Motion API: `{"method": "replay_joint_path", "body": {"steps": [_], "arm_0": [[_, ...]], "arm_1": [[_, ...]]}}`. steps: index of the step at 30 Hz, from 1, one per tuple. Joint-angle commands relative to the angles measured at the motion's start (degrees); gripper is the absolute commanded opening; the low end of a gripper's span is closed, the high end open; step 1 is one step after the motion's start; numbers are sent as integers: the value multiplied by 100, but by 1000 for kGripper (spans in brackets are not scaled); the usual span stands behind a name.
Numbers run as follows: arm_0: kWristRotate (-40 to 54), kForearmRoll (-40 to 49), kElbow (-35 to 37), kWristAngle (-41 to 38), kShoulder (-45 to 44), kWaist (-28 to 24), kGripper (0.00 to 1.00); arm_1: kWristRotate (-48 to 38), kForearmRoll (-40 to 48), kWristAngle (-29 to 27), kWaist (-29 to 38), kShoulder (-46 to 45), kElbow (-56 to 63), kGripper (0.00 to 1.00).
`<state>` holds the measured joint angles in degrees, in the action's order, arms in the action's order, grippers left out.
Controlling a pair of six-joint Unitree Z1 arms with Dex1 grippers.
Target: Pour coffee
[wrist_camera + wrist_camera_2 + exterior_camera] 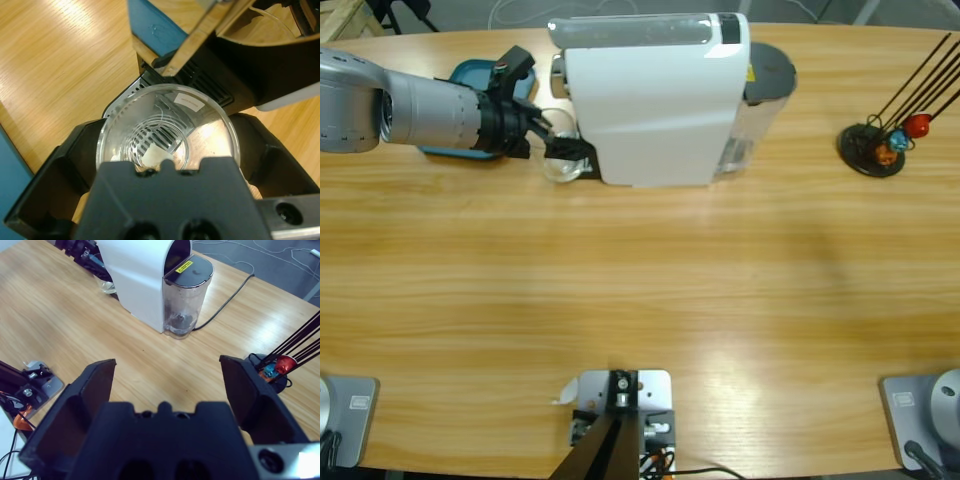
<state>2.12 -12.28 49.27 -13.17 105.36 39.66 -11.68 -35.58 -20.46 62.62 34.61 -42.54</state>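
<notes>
A clear glass cup (pixel 558 166) stands at the front of the white coffee machine (pixel 650 100), on its black drip grille (pixel 200 82). My left gripper (pixel 565 146) comes in from the left and is shut on the cup (pixel 167 130), with one black jaw on each side of it. No liquid shows inside the glass. In the right wrist view, my right gripper (pixel 167 365) hangs open above the table with nothing between its jaws, well away from the machine (pixel 140 275). The right gripper does not show in the high view.
A blue tray (pixel 470 75) lies behind the left arm. The machine's clear water tank (pixel 185 300) is at its rear, with a black cable running off. A black capsule stand (pixel 872 150) with thin rods and coloured capsules stands at the far right.
</notes>
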Motion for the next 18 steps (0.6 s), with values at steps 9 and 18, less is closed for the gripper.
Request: {"method": "replay_joint_path", "body": {"steps": [9, 18], "arm_0": [[192, 76, -193, 42, 182, -2, 1000], [184, 83, -599, 104, -187, -28, 1000]], "arm_1": [[-28, 43, -11, -128, -130, 238, 884], [-28, 60, -2, -138, -93, 238, 876]]}}
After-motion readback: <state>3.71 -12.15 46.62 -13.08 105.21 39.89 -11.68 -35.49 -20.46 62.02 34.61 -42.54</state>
